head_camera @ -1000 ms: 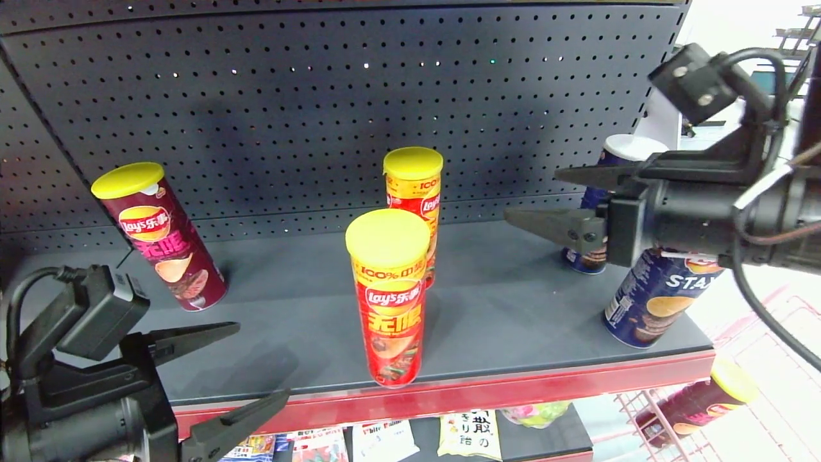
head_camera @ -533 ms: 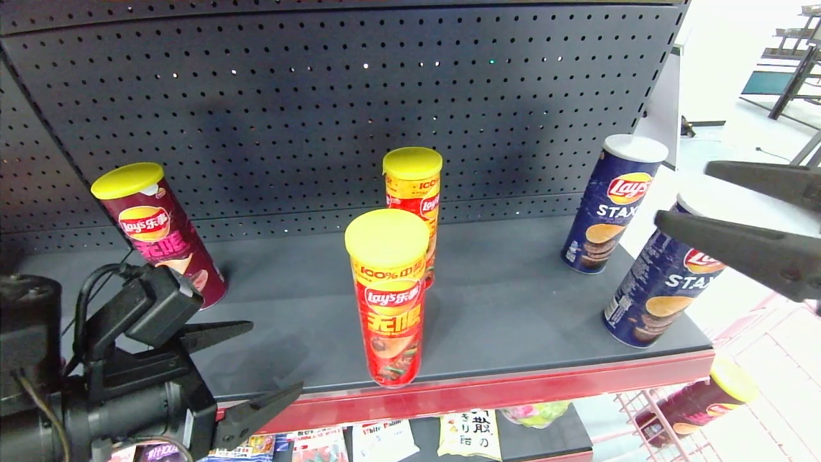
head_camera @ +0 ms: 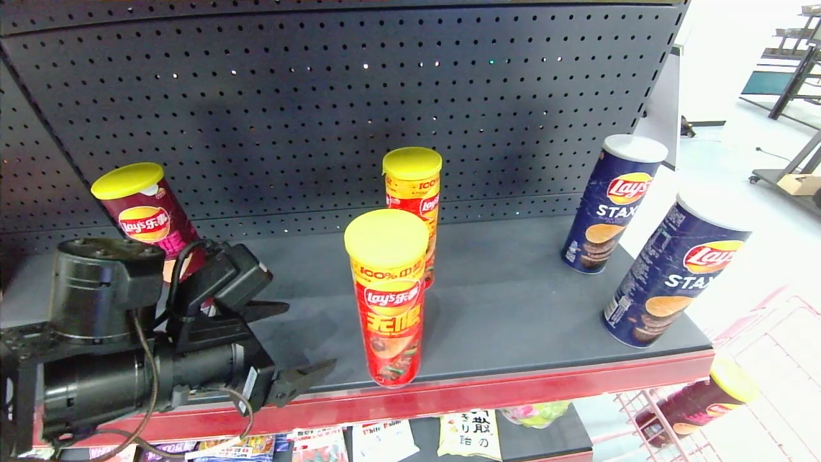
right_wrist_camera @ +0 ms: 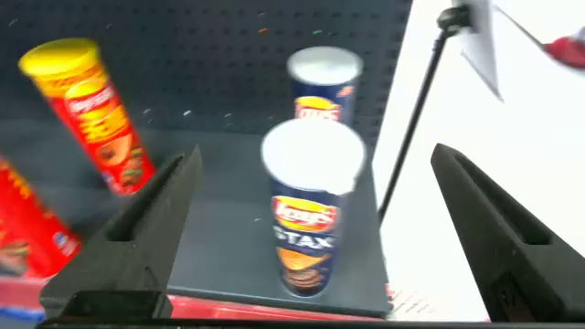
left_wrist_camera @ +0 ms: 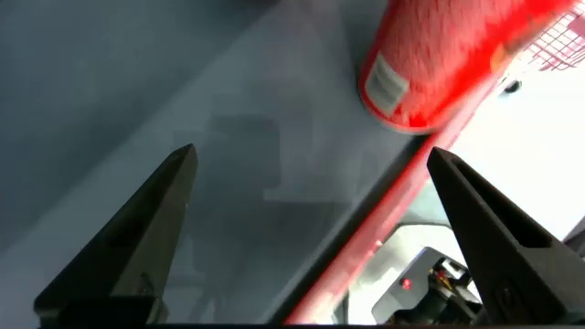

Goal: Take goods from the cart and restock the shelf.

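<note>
Head view: left tool (head_camera: 312, 335) over shelf (head_camera: 500, 308)

**Light source:** overhead, plus strong daylight-bright spill from the room past the shelf end, on the side far from the left tool (head_camera: 309, 336).
**Overexposure:** the floor (head_camera: 725, 83) out there is washed nearly white.
**Back panel (head_camera: 321, 128):** dim, with pinpricks of light through its holes and broad soft shadows behind the cans.
**Shelf (head_camera: 513, 308):** matt grey and evenly lit, with a faint shadow just ahead of the left tool's tips.
**Edge distortion, head view:** the maroon can (head_camera: 144, 212) behind the left tool and the blue can (head_camera: 673, 269) far across from it both lean outward.
**Left wrist view:** the red can (left_wrist_camera: 430, 73) beyond the tool is smeared.
**Right wrist view:** the cans beyond the right tool (right_wrist_camera: 315, 151) are blurred, and the background past the shelf end is burnt out.
</note>
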